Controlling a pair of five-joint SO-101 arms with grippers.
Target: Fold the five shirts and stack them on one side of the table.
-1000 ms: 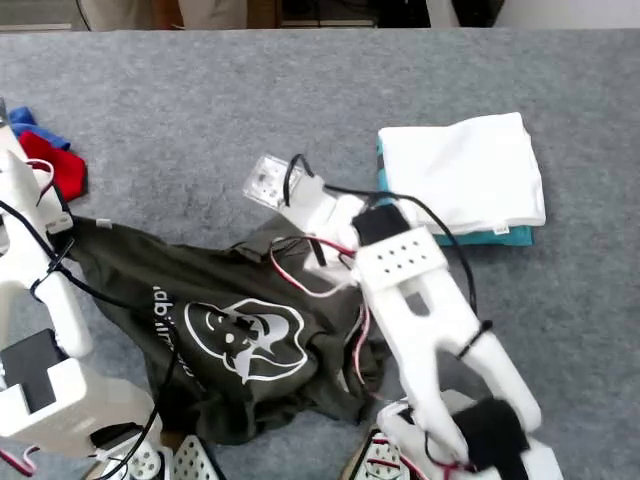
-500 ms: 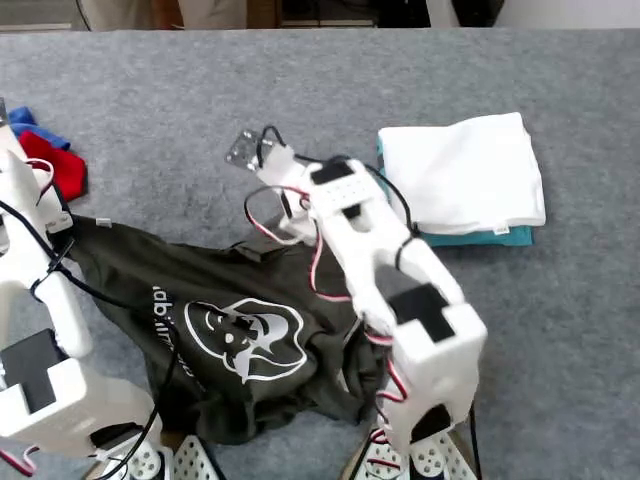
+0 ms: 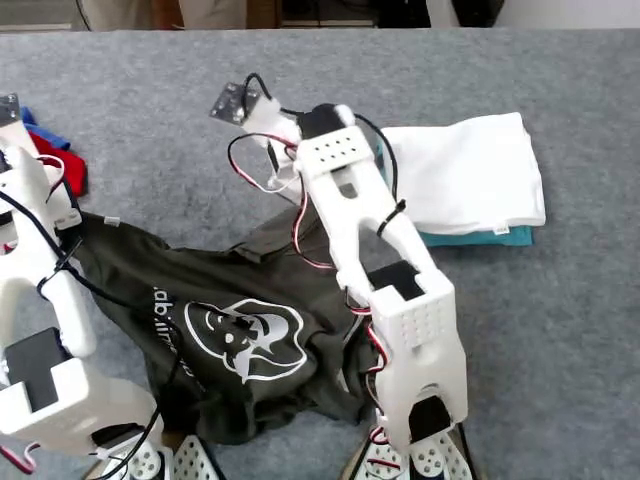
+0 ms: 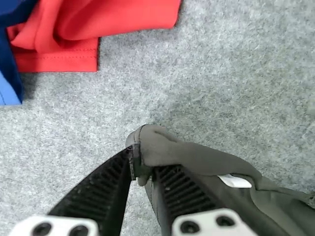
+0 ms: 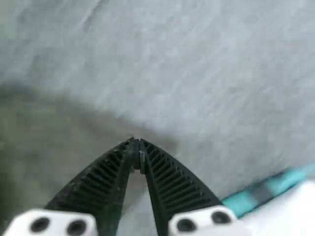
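A dark olive shirt [image 3: 230, 330] with a white print lies crumpled at the front of the table. My left gripper [image 4: 140, 162] is shut on one corner of that shirt [image 4: 197, 157], at the table's left [image 3: 72, 222]. My right arm [image 3: 340, 170] stretches over the shirt toward the middle of the table. Its gripper [image 5: 136, 147] is shut with the shirt's cloth at its fingertips, at the shirt's far edge [image 5: 34, 142]. A folded white shirt [image 3: 465, 170] rests on a folded teal shirt [image 3: 480, 238] at the right.
A red shirt [image 3: 58, 165] and a blue shirt [image 3: 35, 125] lie bunched at the left edge, close to my left arm; they show as red [image 4: 88, 24] and blue [image 4: 7, 73] cloth in the left wrist view. The grey table cover [image 3: 150, 90] stretches bare across the far side.
My right arm has swung toward the far middle of the table. The left arm has shifted slightly, still holding the shirt corner.
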